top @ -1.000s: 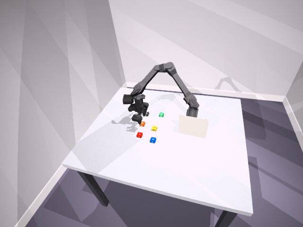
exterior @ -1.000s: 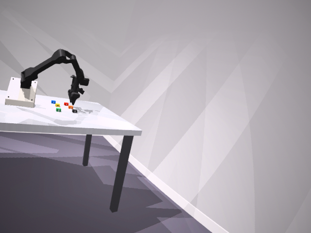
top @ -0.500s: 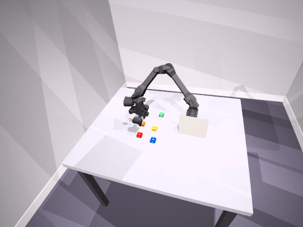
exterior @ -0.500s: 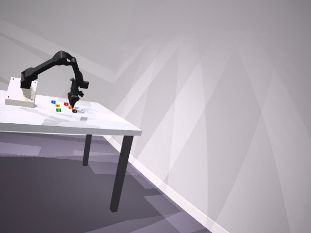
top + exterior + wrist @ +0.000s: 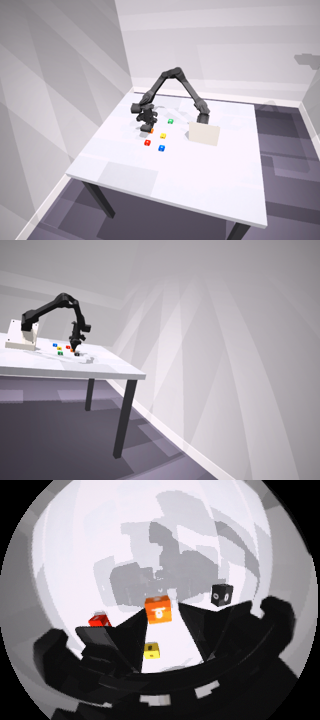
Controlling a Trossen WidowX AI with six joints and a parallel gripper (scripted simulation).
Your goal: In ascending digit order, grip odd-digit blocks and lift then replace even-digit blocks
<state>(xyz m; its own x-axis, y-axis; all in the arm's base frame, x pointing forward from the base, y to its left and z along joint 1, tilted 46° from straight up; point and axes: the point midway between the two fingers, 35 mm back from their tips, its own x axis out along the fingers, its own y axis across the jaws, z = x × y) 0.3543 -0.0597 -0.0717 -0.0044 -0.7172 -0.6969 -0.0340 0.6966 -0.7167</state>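
My gripper point(image 5: 150, 129) point(image 5: 73, 350) point(image 5: 163, 608) is low over the table, fingers pointing down and partly open around an orange block point(image 5: 151, 131) point(image 5: 71, 350) point(image 5: 158, 609). In the wrist view a narrow gap shows beside its right finger. The block's white digit is unclear. A black block point(image 5: 77, 354) point(image 5: 222, 595) showing 0 stands outside the right finger; the arm hides it in the top view. A red block point(image 5: 147, 142) point(image 5: 67, 346) point(image 5: 99, 621) is outside the left finger. A yellow block point(image 5: 163, 135) point(image 5: 59, 348) point(image 5: 151, 651), blue block point(image 5: 161, 148) point(image 5: 54, 345) and green block point(image 5: 170, 121) point(image 5: 60, 353) have unreadable digits.
The white table point(image 5: 206, 175) point(image 5: 108, 369) carries all the blocks. A pale upright panel point(image 5: 204, 134) point(image 5: 15, 333) stands at the arm's base. The red and yellow blocks are close to the gripper.
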